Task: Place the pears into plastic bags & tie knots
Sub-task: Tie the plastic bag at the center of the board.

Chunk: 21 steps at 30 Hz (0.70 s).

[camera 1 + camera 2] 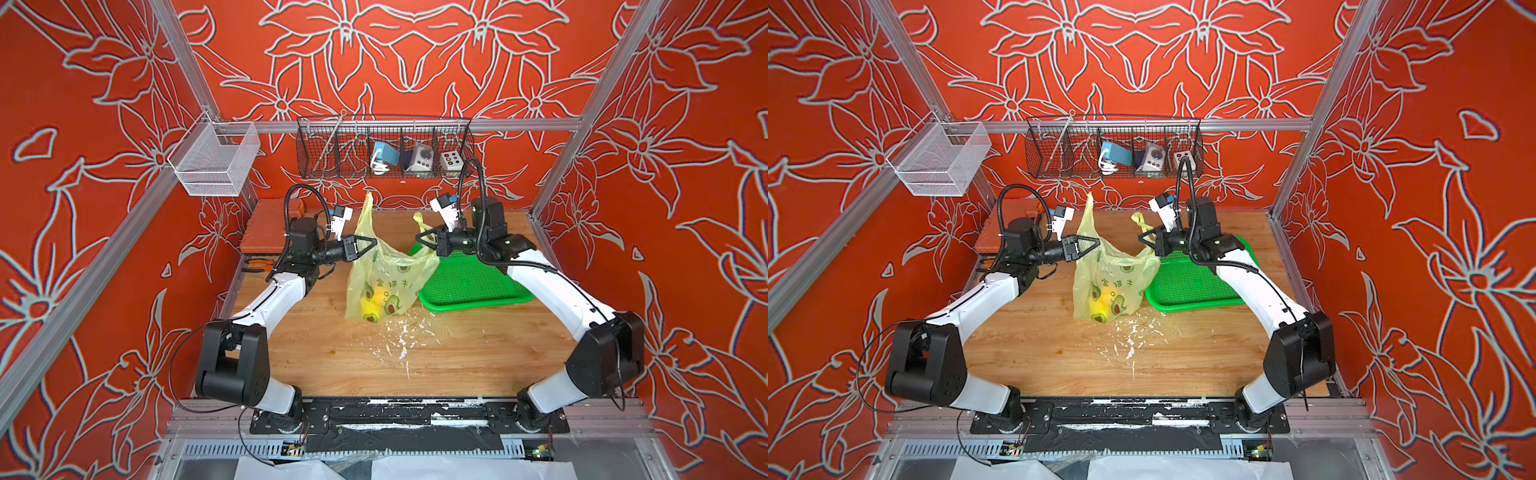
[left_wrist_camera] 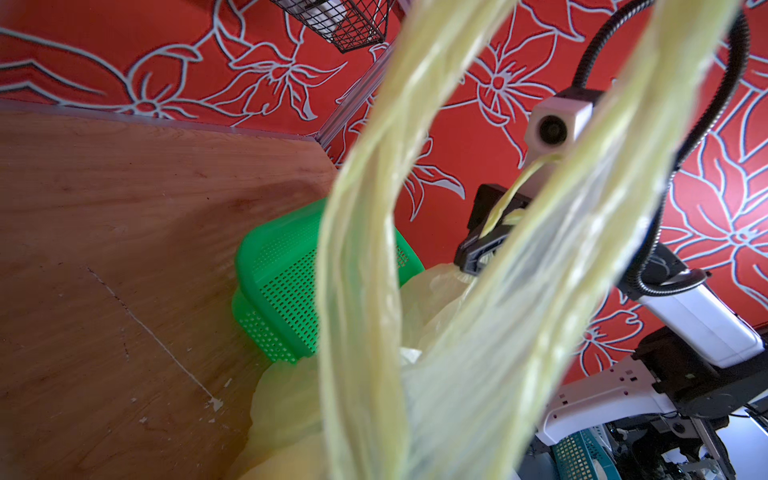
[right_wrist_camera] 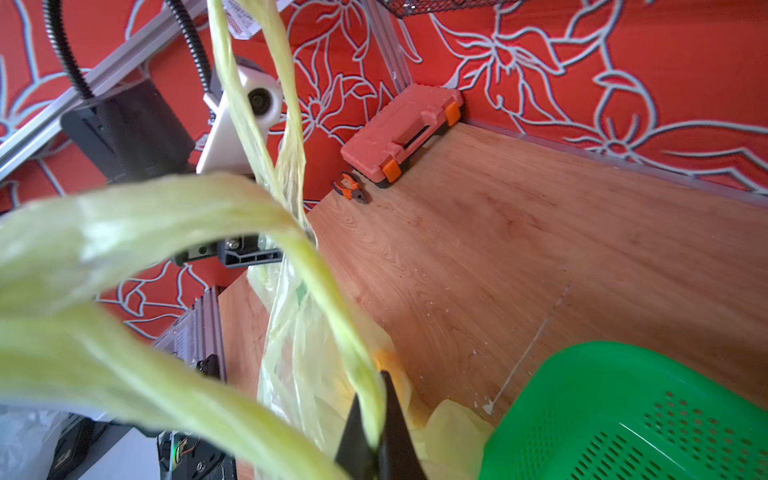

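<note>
Bright even light; soft shadows; edges bowed; wrist-view foreground blurred

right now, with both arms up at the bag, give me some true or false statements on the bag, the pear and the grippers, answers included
1. The left gripper is shut on one handle of the plastic bag. True.
2. The right gripper is open and clear of the bag. False: it is shut on the other handle.
3. A yellow pear lies inside the bag, near its bottom. True.
4. The two handles are tied in a knot. False: they are apart, one in each gripper.
5. The bag sits inside the green perforated basket. False: it stands on the wooden table, next to the basket.
</note>
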Each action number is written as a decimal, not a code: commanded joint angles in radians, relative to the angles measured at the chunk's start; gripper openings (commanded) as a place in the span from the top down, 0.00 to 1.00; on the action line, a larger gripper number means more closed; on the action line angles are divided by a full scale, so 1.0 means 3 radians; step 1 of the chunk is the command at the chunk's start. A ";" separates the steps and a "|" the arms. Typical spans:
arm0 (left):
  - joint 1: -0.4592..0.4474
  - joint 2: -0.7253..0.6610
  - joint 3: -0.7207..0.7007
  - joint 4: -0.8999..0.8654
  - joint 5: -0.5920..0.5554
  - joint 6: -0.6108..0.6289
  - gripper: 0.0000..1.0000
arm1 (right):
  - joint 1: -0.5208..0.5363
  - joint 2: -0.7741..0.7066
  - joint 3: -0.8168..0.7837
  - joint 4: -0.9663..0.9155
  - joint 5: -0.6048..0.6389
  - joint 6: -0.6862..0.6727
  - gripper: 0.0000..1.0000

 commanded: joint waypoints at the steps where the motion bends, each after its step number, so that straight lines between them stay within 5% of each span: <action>1: -0.0012 -0.0067 0.0124 -0.0179 0.0042 0.0172 1.00 | 0.0169 -0.0041 0.0387 -0.0894 0.0847 -0.0649 1.00; 5: -0.0034 -0.0062 0.0165 -0.0312 0.0014 0.0265 1.00 | 0.0576 0.0155 0.0644 -0.1271 0.1904 -0.1119 1.00; 8: -0.0085 -0.0023 0.0257 -0.0521 -0.0040 0.0412 1.00 | 0.0756 0.0218 0.0656 -0.1242 0.2310 -0.1266 1.00; 21: -0.0183 0.0051 0.0387 -0.0913 -0.0030 0.0801 1.00 | 0.1095 0.0605 0.1009 -0.1040 0.2534 -0.1633 1.00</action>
